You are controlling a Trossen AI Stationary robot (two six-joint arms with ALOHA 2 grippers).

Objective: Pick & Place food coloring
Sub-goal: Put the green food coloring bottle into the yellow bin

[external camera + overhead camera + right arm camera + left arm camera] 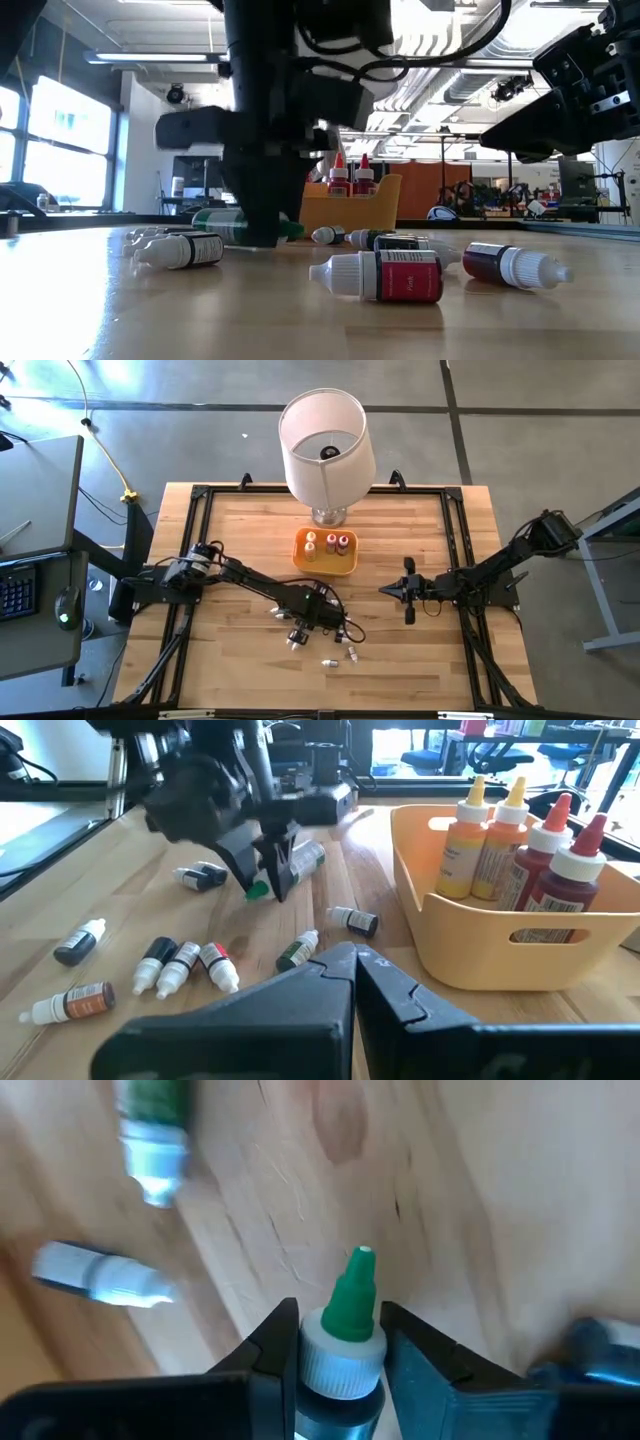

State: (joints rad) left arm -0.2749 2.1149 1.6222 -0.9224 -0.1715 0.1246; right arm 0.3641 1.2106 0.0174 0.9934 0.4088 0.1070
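**Observer:** How far along are you with the food coloring?

**Operator:** Not far, I judge. Four tall squeeze bottles, two yellow and two red, stand upright in the orange square plastic tray, which sits on the pale wooden surface just in front of the big white lampshade. About a dozen tiny bottles lie on their sides, scattered on the surface between my two arms and the near edge.

**Observer:** And the left arm?

**Operator:** My left gripper is down at the surface amid the scatter. Its fingers sit tight against either side of a small green-capped squeeze bottle, pinching it just below the white collar with the pointed green tip sticking out ahead. From the low view the bottle looks to be at surface height, not yet lifted.

**Observer:** The right?

**Operator:** My right gripper waits above the surface to the right of the tray, fingers pressed together, holding nothing.

**Observer:** So what is left?

**Operator:** Nearly everything: carry this bottle to the tray, then the rest, including a red-labelled white-capped bottle lying nearest the low camera.
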